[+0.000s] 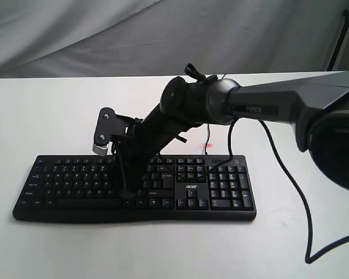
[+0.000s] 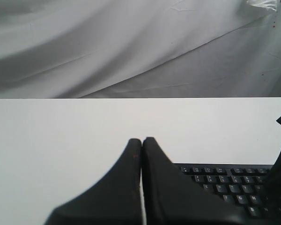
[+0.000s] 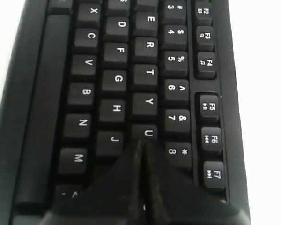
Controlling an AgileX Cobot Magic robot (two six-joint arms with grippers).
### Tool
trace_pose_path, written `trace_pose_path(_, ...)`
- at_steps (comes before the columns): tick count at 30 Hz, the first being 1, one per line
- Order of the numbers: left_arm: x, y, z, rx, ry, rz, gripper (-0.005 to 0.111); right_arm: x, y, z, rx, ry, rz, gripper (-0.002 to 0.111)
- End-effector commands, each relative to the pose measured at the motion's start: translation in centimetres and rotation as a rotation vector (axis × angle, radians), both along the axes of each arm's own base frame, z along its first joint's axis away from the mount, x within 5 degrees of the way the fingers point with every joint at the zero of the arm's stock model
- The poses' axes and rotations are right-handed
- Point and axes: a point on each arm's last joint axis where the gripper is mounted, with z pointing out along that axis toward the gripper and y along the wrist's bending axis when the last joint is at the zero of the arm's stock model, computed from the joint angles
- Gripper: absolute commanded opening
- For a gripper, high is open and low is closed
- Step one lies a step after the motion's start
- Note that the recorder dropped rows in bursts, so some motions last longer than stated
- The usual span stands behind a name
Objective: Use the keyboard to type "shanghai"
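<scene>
The black keyboard (image 1: 70,180) lies flat on the white table (image 1: 46,104), with its number pad on the right. My right arm reaches across it from the right. The right gripper (image 1: 127,195) is shut, pointing down onto the letter keys. In the right wrist view, the right gripper (image 3: 143,141) has its tips together at the edge of the U key (image 3: 147,132), beside J and 8, and it hides the keys behind it. The left gripper (image 2: 141,139) is shut and empty over bare table, left of the keyboard (image 2: 225,185).
A black cable (image 1: 291,192) hangs from the right arm and loops over the table right of the keyboard. A small red mark (image 1: 207,145) sits just behind the keyboard. Grey cloth (image 1: 104,35) backs the table's far edge.
</scene>
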Motion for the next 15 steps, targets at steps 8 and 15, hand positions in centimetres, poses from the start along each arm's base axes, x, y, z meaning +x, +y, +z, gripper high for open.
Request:
trace_pose_path(8, 0.03, -0.03, -0.01, -0.005, 0.001, -0.004, 0.001, -0.16, -0.05, 1.72, 0.013, -0.02, 0.014, 0.0)
trace_pose_path(15, 0.03, -0.03, -0.01, -0.005, 0.001, -0.004, 0.001, -0.16, -0.03, 1.97, 0.019, -0.023, 0.012, 0.0)
